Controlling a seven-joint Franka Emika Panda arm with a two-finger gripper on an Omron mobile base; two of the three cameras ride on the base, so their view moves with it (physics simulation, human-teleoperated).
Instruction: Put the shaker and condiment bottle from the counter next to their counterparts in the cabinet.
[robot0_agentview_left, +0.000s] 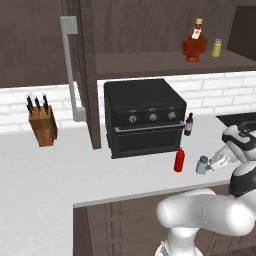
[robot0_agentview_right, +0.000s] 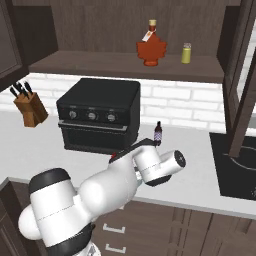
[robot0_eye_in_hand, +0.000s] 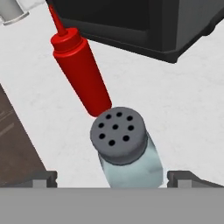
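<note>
So the gripper (robot0_eye_in_hand: 112, 178) is wide open and sitting right down over the shaker (robot0_eye_in_hand: 124, 151), with the two finger tips (robot0_eye_in_hand: 43, 178) showing on either side of its body and nothing pinched yet. The shaker stands upright on the white counter (robot0_agentview_left: 60, 165), near the front edge, and the red condiment bottle (robot0_agentview_left: 179, 160) is just beside it, also upright. Both are in front of the black toaster oven (robot0_agentview_left: 144, 116). Up in the cabinet (robot0_agentview_left: 165, 62) the counterparts are waiting on the shelf: the squat red-brown bottle (robot0_agentview_left: 194, 45) and the yellow-green shaker (robot0_agentview_left: 216, 48) next to it. My worry here is that the shaker is small and smooth-looking with a rounded body, so if the fingers close off-centre or too high on the cap it could squirt out or tip over. The condiment bottle is close enough that a sloppy close or a sideways lift might knock it down, and it's tall and thin, so it probably wouldn't take much.
</note>
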